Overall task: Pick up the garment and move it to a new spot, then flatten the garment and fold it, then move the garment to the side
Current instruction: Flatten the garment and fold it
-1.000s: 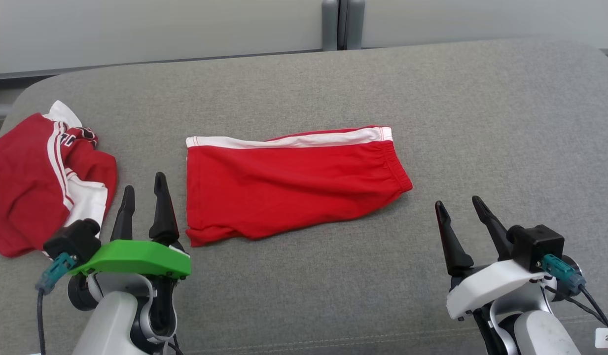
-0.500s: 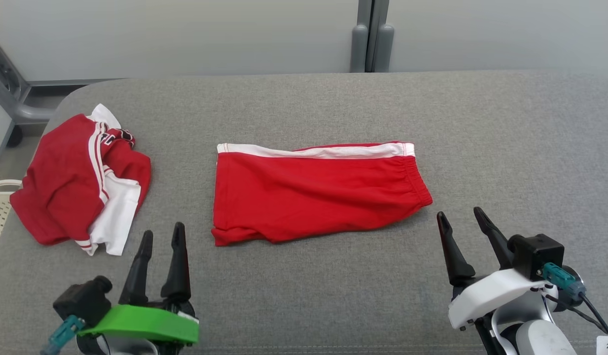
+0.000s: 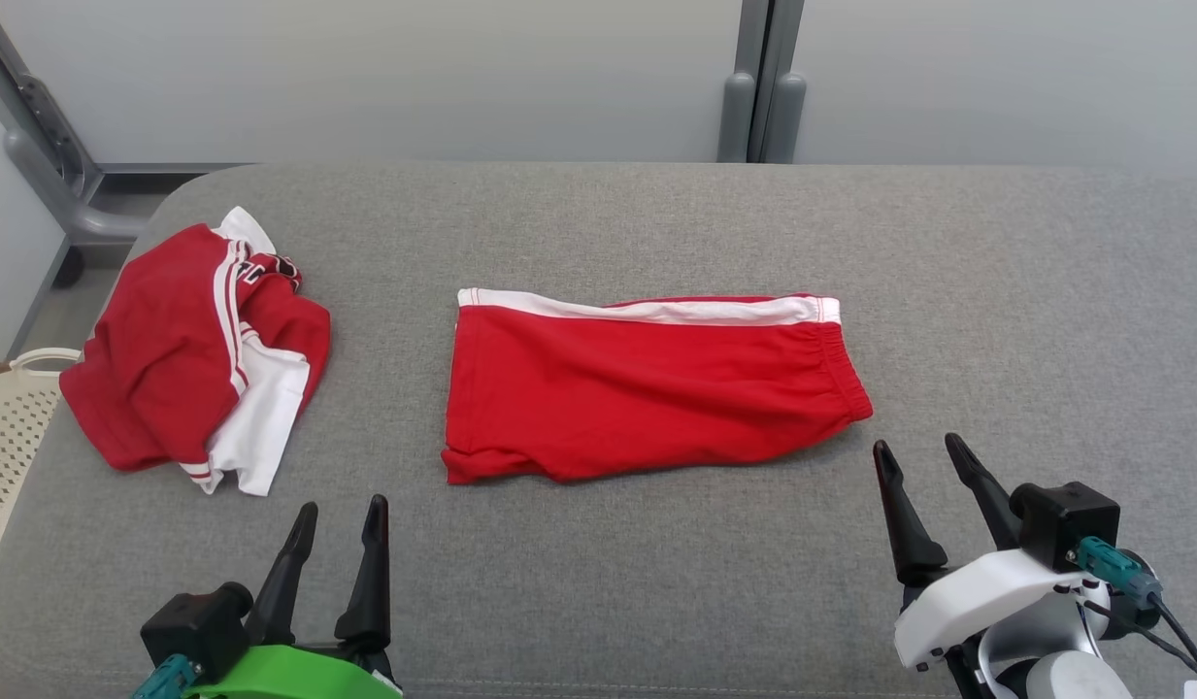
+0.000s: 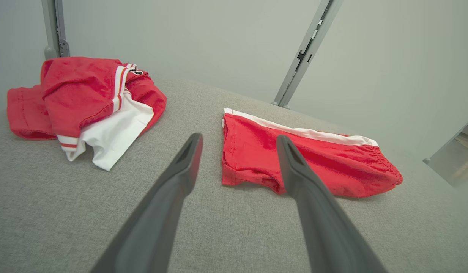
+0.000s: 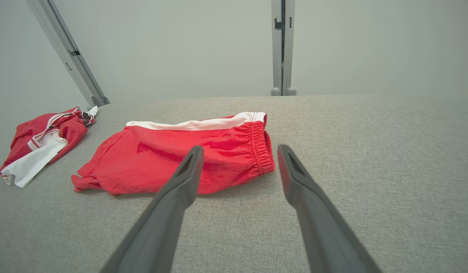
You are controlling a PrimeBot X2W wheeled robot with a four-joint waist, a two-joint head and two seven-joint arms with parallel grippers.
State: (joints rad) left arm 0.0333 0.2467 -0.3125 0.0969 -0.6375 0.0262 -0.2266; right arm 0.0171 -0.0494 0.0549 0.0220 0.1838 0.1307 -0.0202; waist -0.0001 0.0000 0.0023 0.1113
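Red shorts (image 3: 647, 398) with a white side stripe lie flat, folded in half, in the middle of the grey padded surface (image 3: 656, 582); the waistband points right. A crumpled red and white garment (image 3: 185, 359) lies in a heap at the left. My left gripper (image 3: 344, 505) is open near the front edge, short of the shorts' lower left corner and touching nothing. Just off the waistband corner, my right gripper (image 3: 916, 444) is open and empty. The left wrist view looks past its open gripper (image 4: 238, 137) at the shorts (image 4: 332, 163) and the heap (image 4: 82, 94). The right wrist view frames the waistband end of the shorts (image 5: 154, 159) between the fingers of its gripper (image 5: 240, 148).
A pale perforated basket (image 3: 6, 427) sits off the surface's left edge. Grey wall panels with metal posts (image 3: 763, 87) stand behind the far edge. Bare grey fabric stretches to the right of the shorts and along the front.
The head camera has shifted, so the whole picture slid right and down. My left gripper has drawn back from the shorts' left edge toward the front. Both garments lie as before.
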